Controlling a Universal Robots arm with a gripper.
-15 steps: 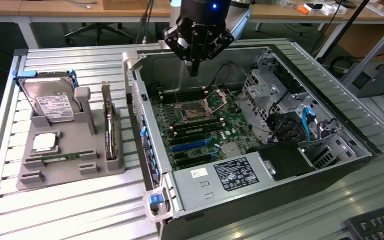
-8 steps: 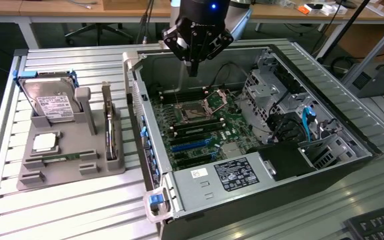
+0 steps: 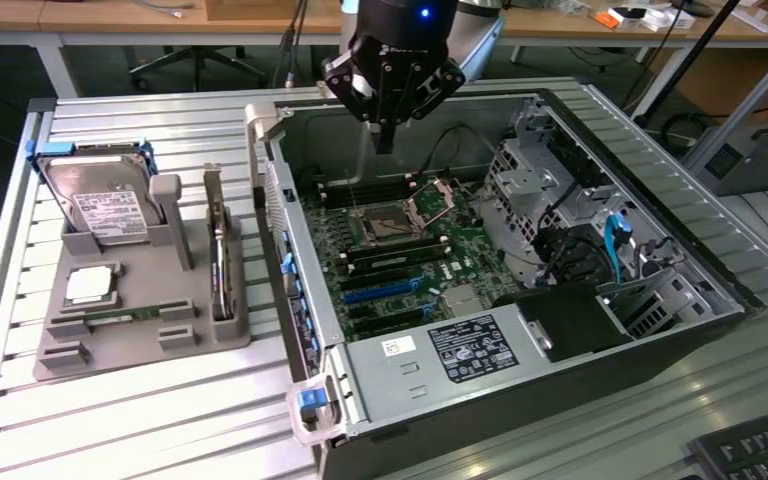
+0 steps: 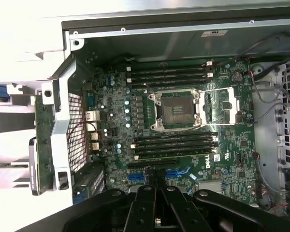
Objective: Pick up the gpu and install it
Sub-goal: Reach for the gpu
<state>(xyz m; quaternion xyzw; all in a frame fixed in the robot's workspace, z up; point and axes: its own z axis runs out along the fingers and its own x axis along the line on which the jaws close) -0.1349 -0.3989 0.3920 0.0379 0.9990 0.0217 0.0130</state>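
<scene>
The gpu, a long thin dark card, stands on edge in a slot of the grey holder at the exterior view's left, outside the computer case. My gripper hangs above the far end of the open case, well away from the gpu, with its fingers shut and nothing between them. In the wrist view the gripper looks straight down on the motherboard, over the blue and black expansion slots. The gpu's dark edge shows just outside the case's rear panel.
The holder also carries a silver hard drive, a processor and a green RAM stick. Inside the case are the open processor socket, drive cages and a power supply. A keyboard lies at the near right.
</scene>
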